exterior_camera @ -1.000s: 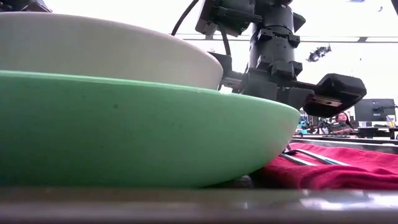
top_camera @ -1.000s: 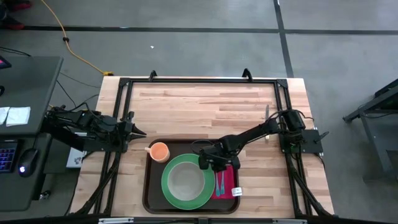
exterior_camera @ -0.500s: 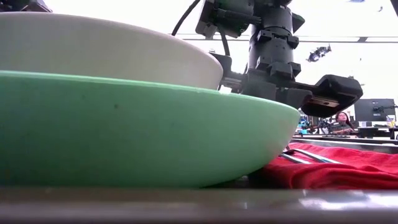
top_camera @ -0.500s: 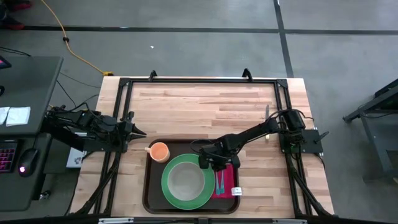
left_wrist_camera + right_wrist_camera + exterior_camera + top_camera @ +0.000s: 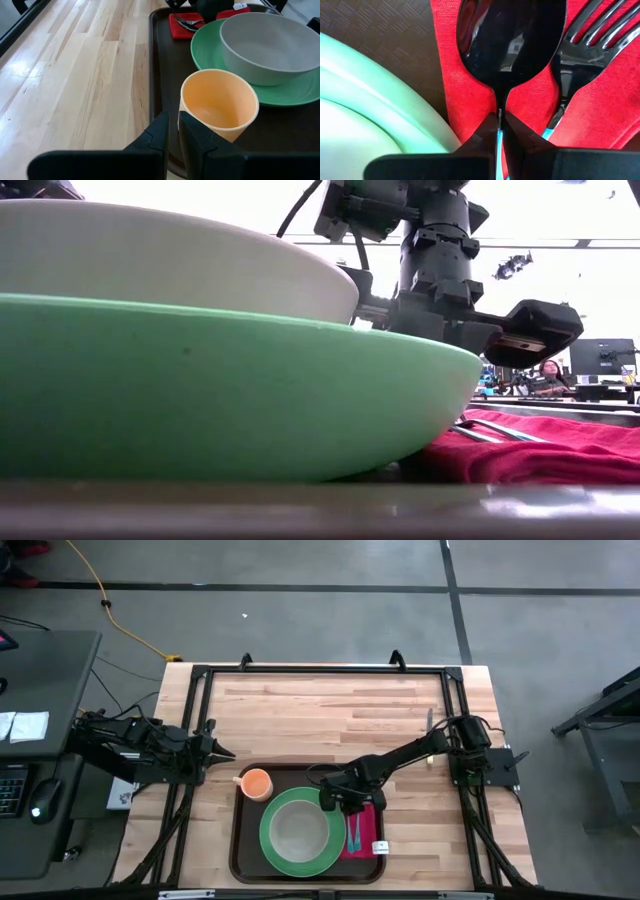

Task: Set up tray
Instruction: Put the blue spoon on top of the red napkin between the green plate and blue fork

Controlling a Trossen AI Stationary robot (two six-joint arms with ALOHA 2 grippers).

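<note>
Grey concrete floor surrounds your butcher-block table (image 5: pixel 330 705); a desk with a keyboard sits at the frame's far left. Your left gripper (image 5: pixel 228 753) waits at middle left, its fingers nearly together on nothing. Low and centre lies the tray (image 5: pixel 241 840), dark brown, rounded, raised-rimmed, carrying an orange cup (image 5: pixel 257 783), a green plate (image 5: pixel 270 840) and a red napkin (image 5: pixel 371 830). Your right gripper (image 5: pixel 349 808) is clenched, with the spoon (image 5: pixel 512 40) handle between its tips over that napkin.
</note>
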